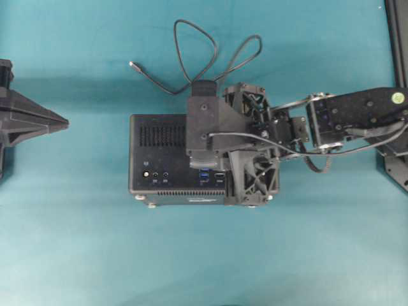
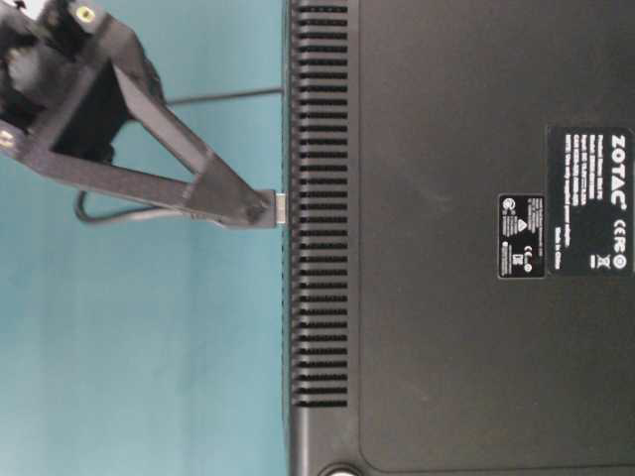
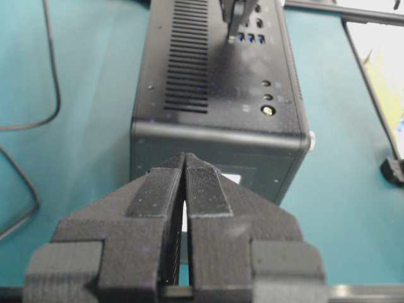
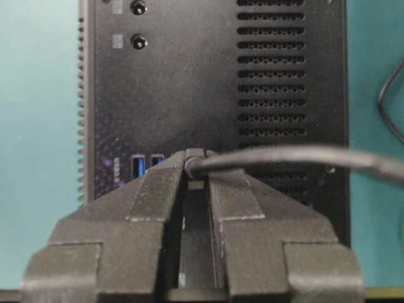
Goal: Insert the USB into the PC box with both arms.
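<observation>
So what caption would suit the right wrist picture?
Right claw shut on the USB, holding it over the blue ports of the PC box.

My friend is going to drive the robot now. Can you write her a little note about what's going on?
Right gripper: shut on the USB, its metal tip at the PC box face, over the blue ports.
Left gripper: shut, empty, in front of the box's end, not touching.
Cable loops behind the box.
Done: plug picked up and brought to the box.
Left: push it into a port; whether it has started in is unclear.

Teal table surface (image 1: 76, 242); black frame (image 1: 396, 38) at edge.
</observation>
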